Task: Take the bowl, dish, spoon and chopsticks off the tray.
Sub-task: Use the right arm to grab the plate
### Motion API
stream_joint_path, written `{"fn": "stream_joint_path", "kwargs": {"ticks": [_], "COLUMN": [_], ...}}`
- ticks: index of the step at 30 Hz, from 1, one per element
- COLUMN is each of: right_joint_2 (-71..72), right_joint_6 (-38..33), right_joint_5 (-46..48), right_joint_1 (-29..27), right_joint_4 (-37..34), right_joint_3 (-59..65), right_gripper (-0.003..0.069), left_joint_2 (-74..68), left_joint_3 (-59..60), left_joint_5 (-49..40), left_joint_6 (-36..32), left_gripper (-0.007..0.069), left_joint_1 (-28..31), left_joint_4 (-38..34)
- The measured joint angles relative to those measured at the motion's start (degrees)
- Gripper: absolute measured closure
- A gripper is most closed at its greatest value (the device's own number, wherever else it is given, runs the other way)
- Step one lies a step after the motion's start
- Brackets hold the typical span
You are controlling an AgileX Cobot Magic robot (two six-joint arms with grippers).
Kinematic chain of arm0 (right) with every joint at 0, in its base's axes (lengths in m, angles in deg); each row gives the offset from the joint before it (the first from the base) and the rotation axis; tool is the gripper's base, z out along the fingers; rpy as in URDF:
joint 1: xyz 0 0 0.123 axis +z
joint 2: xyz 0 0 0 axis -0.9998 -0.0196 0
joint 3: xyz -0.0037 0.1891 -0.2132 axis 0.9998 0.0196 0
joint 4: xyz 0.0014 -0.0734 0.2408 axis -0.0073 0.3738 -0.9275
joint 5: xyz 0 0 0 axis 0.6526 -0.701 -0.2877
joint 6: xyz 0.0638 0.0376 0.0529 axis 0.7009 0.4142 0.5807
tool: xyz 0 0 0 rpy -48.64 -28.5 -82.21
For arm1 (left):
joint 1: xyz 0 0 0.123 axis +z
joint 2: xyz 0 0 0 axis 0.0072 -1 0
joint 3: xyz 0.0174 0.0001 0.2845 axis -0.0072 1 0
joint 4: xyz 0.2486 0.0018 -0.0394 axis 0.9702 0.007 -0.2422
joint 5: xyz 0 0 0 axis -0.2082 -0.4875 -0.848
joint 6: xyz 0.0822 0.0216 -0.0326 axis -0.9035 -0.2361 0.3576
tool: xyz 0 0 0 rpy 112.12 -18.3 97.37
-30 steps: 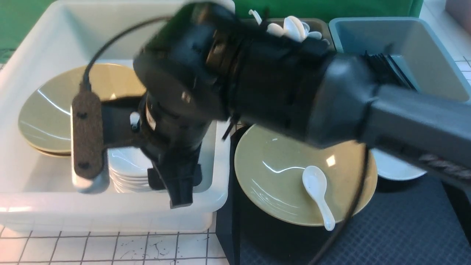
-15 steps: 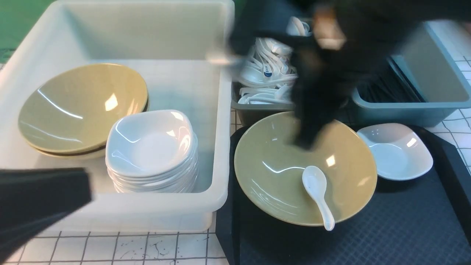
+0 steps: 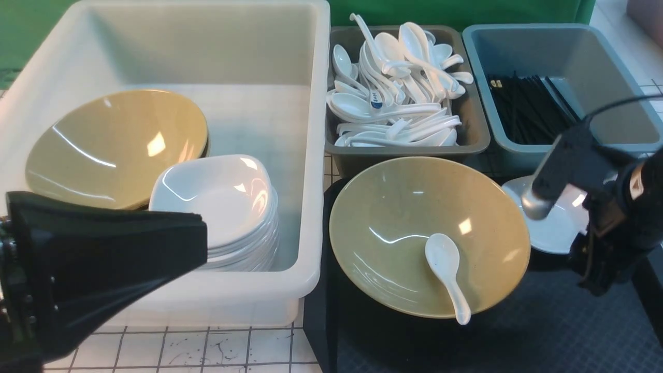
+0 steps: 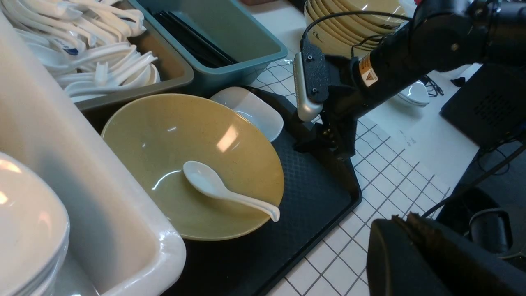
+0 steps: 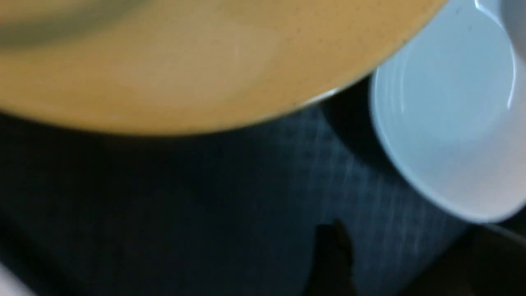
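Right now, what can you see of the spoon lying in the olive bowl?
The spoon is a small, glossy white soup spoon, ceramic-looking, whole and seemingly clean. It lies hollow side up inside the bowl on the tray. Its deep oval scoop rests low near the bowl's centre. The short curved handle runs up the near wall, its tip reaching the rim. Only the bowl touches it.

On the black tray, olive-yellow bowl at the left end, white soup spoon lying inside, handle over the near rim. Just right of it, small white dish, half hidden behind the right arm. Behind: grey tub of spoons, blue-grey tub of black chopsticks. Left: white tub, stacked bowls and dishes.
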Motion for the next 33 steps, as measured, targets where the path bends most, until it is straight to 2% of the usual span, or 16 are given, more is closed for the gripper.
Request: {"fn": "stream_joint_path", "kwargs": {"ticks": [1, 3, 6, 13, 21, 23, 28, 31, 33], "right_joint_2": [-0.1, -2.0, -4.6, -12.7, -15.6, -16.1, -16.7, -16.7, -16.6], "right_joint_6": [0.0, -2.2, -3.5, -5.6, -6.8, -6.8, -7.1, -8.3, -9.1], "right_joint_5": [-0.7, -6.8, -10.1, -19.9, -24.6, -25.4, -24.4, -22.8, -22.1], "right_joint_1": [0.0, -1.4, -1.8, -1.9, -2.3, -2.8, -3.7, -3.8, -3.8], "right_joint_4": [0.0, -0.6, -0.7, -0.8, -0.8, -0.9, -1.4, -1.4, -0.6], "right_joint_3": [0.2, 1.8, 1.9, 1.9, 1.7, 1.5, 1.2, 1.1, 1.1], "right_gripper": [0.0183, 0.0127, 0.0106, 0.0100, 0.0120, 0.0141, 0.0313, 0.0459, 0.0484], "left_joint_2": [0.0, 0.0, 0.0, 0.0, 0.0, 0.0, 0.0, 0.0, 0.0], "left_joint_3": [0.0, 0.0, 0.0, 0.0, 0.0, 0.0, 0.0, 0.0, 0.0], "left_joint_5": [0.0, 0.0, 0.0, 0.1, 0.2, 0.1, -0.1, 0.0, 0.0], "left_joint_6": [0.0, 0.0, 0.0, 0.0, 0.1, 0.1, 0.4, 0.5, 0.5], "left_gripper": [0.0625, 0.0625, 0.0625, 0.0625, 0.0625, 0.0625, 0.0625, 0.0625, 0.0625], "left_joint_1": [0.0, 0.0, 0.0, 0.0, 0.0, 0.0, 0.0, 0.0, 0.0], "left_joint_4": [0.0, 0.0, 0.0, -0.2, -1.8, -1.9, -1.9, -1.9, -1.9]}}
